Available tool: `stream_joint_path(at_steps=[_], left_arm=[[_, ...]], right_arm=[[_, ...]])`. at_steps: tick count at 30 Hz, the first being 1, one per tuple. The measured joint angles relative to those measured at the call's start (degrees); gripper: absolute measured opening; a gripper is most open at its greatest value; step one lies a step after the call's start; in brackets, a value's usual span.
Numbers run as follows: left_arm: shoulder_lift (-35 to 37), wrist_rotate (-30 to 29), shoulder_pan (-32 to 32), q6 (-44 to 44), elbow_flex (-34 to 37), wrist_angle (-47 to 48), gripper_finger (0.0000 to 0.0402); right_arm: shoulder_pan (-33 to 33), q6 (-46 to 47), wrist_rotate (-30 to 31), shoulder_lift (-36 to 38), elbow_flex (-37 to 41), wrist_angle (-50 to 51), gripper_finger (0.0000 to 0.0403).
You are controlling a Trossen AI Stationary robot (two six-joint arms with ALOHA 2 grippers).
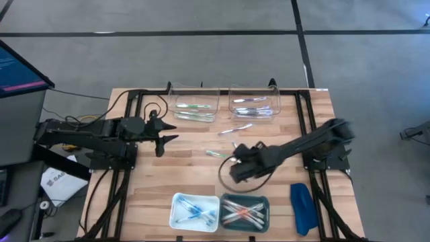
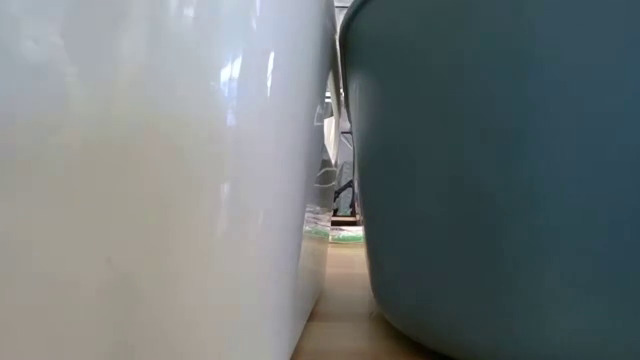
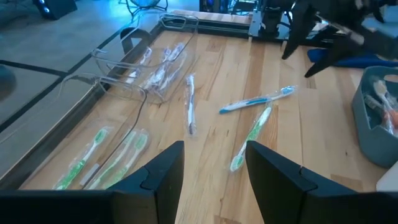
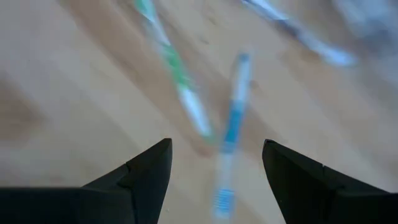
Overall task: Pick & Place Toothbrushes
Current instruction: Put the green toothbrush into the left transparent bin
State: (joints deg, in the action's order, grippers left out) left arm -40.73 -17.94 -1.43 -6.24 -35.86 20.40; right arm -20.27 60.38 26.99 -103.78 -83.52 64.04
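Observation:
Three loose toothbrushes lie flat on the wooden table: a blue one (image 3: 258, 99) (image 4: 233, 130), a green one (image 3: 252, 130) (image 1: 215, 153) and a clear-wrapped one (image 3: 190, 102) (image 1: 235, 129). My right gripper (image 1: 236, 149) (image 4: 214, 168) is open and hovers above the blue one, which shows between its fingers in the blurred right wrist view, with the green one (image 4: 177, 81) beside it. My left gripper (image 1: 173, 132) (image 3: 214, 168) is open, left of the loose toothbrushes and pointing toward them. More toothbrushes lie in the trays and bins.
Two clear trays stand at the far edge: the left one (image 1: 195, 104) has green toothbrushes, the right one (image 1: 254, 104) silvery ones. At the near edge a white bin (image 1: 195, 210) has blue ones and a teal bin (image 1: 244, 210) pink/orange ones. A dark-blue oblong object (image 1: 302, 208) lies beside them.

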Motion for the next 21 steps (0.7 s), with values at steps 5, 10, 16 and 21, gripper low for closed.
stream_joint_path(at_steps=[5,10,16,21], left_arm=[[-0.2,0.0,0.0,0.0,0.0,-1.0,0.0168],[-0.2,0.0,0.0,0.0,0.0,-1.3,0.0168],[-0.2,0.0,0.0,0.2,0.0,-1.4,0.0168],[-0.2,0.0,0.0,0.2,0.0,-1.5,0.0168]], right_arm=[[-0.1,0.6,-3.1,14.0,18.0,-23.6,0.0244],[-1.0,-5.1,-3.0,19.8,26.9,-40.5,0.0244],[-2.8,-12.1,-3.1,17.8,27.7,-52.4,0.0244],[-2.0,2.8,-6.4,13.4,27.7,-54.7,0.0231]])
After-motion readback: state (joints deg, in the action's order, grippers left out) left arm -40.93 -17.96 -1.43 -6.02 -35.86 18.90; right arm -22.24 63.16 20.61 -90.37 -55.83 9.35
